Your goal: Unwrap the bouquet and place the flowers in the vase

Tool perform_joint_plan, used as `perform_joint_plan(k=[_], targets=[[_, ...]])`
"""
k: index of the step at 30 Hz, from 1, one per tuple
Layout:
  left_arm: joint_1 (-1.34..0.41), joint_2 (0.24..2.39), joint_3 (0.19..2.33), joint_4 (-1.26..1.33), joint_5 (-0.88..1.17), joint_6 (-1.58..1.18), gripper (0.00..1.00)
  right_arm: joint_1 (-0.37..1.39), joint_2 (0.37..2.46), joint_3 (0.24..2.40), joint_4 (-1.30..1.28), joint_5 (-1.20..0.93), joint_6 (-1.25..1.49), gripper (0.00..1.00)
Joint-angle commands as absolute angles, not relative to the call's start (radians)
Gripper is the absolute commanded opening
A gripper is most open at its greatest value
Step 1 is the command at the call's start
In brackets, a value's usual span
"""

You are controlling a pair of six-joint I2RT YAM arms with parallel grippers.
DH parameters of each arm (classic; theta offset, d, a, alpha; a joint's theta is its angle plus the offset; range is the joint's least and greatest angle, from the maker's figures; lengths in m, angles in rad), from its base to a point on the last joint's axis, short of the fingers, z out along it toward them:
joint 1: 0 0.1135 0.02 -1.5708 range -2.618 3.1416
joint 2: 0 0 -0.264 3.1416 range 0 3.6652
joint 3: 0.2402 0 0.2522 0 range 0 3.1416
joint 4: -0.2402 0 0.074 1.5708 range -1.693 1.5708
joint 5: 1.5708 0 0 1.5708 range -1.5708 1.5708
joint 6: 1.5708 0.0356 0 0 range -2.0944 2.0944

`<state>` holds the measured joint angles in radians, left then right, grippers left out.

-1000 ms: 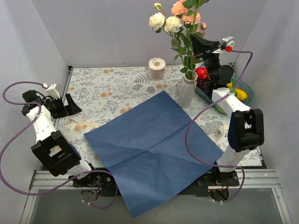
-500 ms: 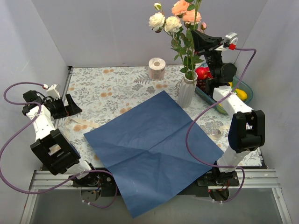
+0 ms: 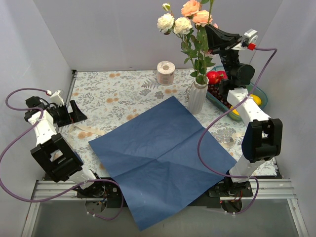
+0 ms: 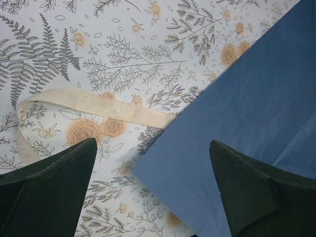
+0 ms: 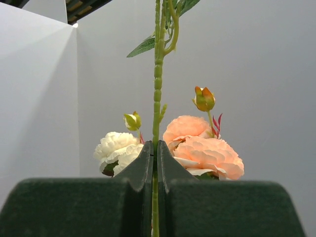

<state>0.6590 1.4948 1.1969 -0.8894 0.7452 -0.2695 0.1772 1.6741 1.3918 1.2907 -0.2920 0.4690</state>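
The white ribbed vase [image 3: 197,96] stands at the back right with white and pink flowers [image 3: 183,22] in it. High above the vase, my right gripper [image 3: 210,35] is shut on a thin green flower stem [image 5: 157,84]. White [image 5: 116,148] and pink [image 5: 207,153] blooms show behind its closed jaws [image 5: 156,146]. The bouquet's dark blue paper [image 3: 160,158] lies spread flat on the table, and the beige ribbon [image 3: 89,132] lies loose beside its left corner. My left gripper [image 3: 79,112] hovers open over the ribbon [image 4: 98,103] and the paper corner [image 4: 247,108], holding nothing [image 4: 153,144].
A white toilet-paper roll [image 3: 166,72] stands at the back centre. A teal fruit basket [image 3: 258,95] with a red apple [image 3: 213,77] sits right of the vase, under the right arm. White walls close in the floral-patterned table [image 3: 118,94] on three sides.
My right gripper has risen and shifted slightly right, still shut on the stem. The left arm, paper and ribbon have not moved.
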Motion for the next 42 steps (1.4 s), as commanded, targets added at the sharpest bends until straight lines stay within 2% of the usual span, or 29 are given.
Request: perform_joint_plan(k=[1,14,25,29,30,32,34,36,41,42], targets=[[0.663,1.477,1.193,-0.882,0.773,-0.268,0.98,0.173,1.646,1.454,1.744,-0.293,0.482,0.01],[0.663,1.489,1.213,-0.891,0.764,-0.265,0.98,0.175,1.782,1.563,1.841,-0.319,0.528,0.01],[0.661,1.508,1.223,-0.894,0.758,-0.259,0.98,0.173,1.79,1.445,1.891,-0.353,0.497,0.01],[0.661,1.516,1.221,-0.884,0.765,-0.276,0.98,0.173,1.74,1.297,1.893,-0.362,0.453,0.01],[0.66,1.516,1.218,-0.884,0.77,-0.281,0.98,0.175,1.726,1.269,1.893,-0.351,0.439,0.04],[0.657,1.506,1.221,-0.887,0.773,-0.288,0.98,0.173,1.683,1.208,1.891,-0.338,0.401,0.18],[0.649,1.493,1.221,-0.879,0.767,-0.293,0.98,0.173,1.639,1.134,1.875,-0.328,0.376,0.21],[0.644,1.49,1.235,-0.882,0.764,-0.299,0.98,0.173,1.608,1.07,1.853,-0.316,0.37,0.3],[0.626,1.459,1.253,-0.897,0.776,-0.319,0.98,0.173,1.49,0.973,1.774,-0.301,0.341,0.43],[0.614,1.451,1.255,-0.896,0.776,-0.33,0.98,0.175,1.464,0.965,1.737,-0.305,0.334,0.58]])
